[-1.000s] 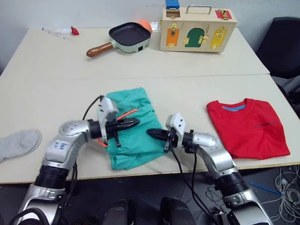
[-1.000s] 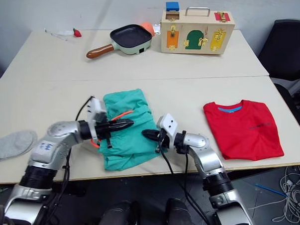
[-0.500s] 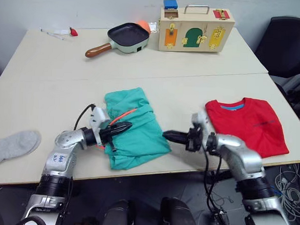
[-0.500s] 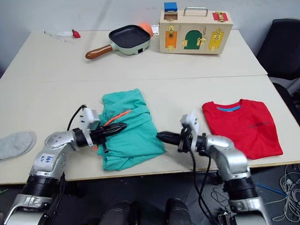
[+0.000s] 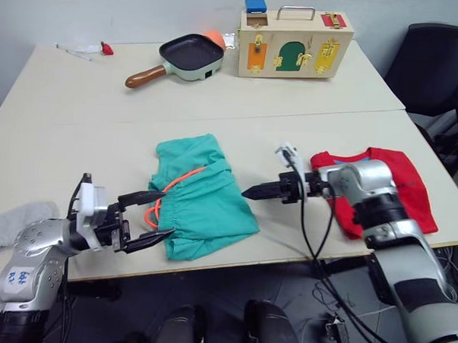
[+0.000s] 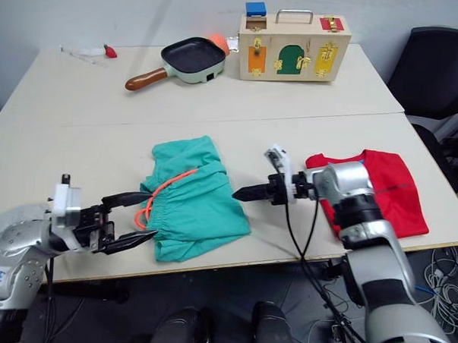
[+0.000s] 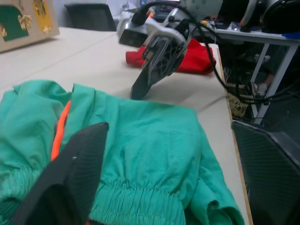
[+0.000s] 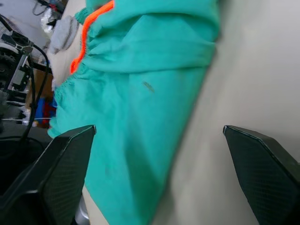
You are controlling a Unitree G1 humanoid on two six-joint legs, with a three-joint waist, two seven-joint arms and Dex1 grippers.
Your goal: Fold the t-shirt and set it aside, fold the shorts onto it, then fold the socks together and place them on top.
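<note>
Shorts (image 5: 201, 197) folded, mid-bench near edge; t-shirt (image 5: 380, 186) folded, right, apart. Left hand (image 5: 151, 217) spread wide, empty, at waistband side. Right hand (image 5: 252, 193) released, empty, just beside shorts' right edge. Advice: pinch both sides evenly, lift flat, lay squarely on t-shirt. Sock (image 5: 10, 224) far left.

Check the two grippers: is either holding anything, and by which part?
Nothing held. Left gripper and right gripper are open, flanking the teal-green fabric shorts.
</note>
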